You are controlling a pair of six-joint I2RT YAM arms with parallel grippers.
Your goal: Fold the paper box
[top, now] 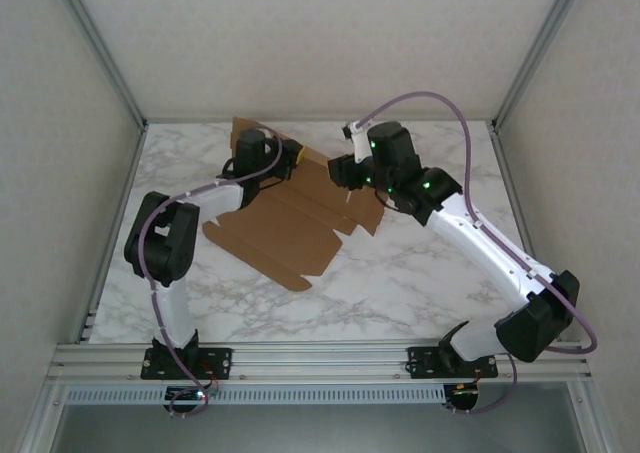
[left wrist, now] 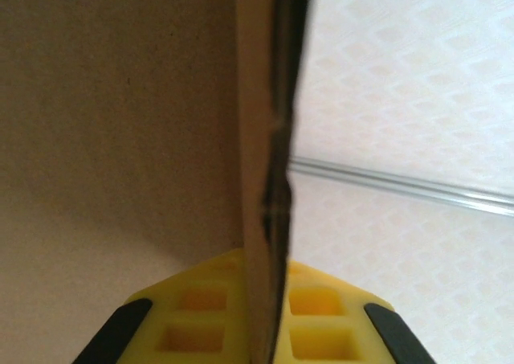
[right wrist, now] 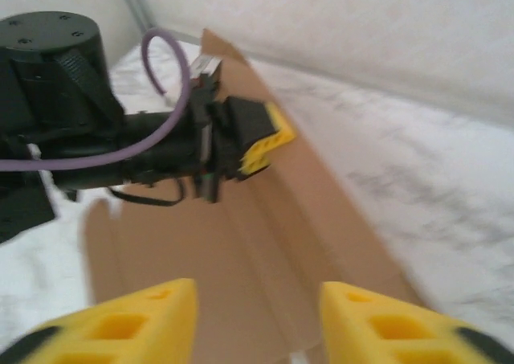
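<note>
Your left gripper (right wrist: pixel 261 143) is clamped on the paper box (top: pixel 285 228). In the left wrist view, the edge of a brown panel runs straight up between the yellow fingers (left wrist: pixel 321 304). The panel's flat face lies to the left, and the pale wall (left wrist: pixel 401 75) shows to the right. From the right wrist camera you can see the same grip from the side: the left gripper holds the top edge of a long panel that is raised off the table (top: pixel 420 273), along the far side of the box.

The rest of the box lies open and mostly flat on the marble table, left of centre and toward the back. Its creases are visible, and a rounded flap points toward the near edge.

Your right gripper (right wrist: pixel 257 296) has its fingers apart with nothing between them. It hangs over the right part of the box, facing the raised panel and the left gripper. From above it sits over the box's right part. Its fingertips do not touch the cardboard.
</note>
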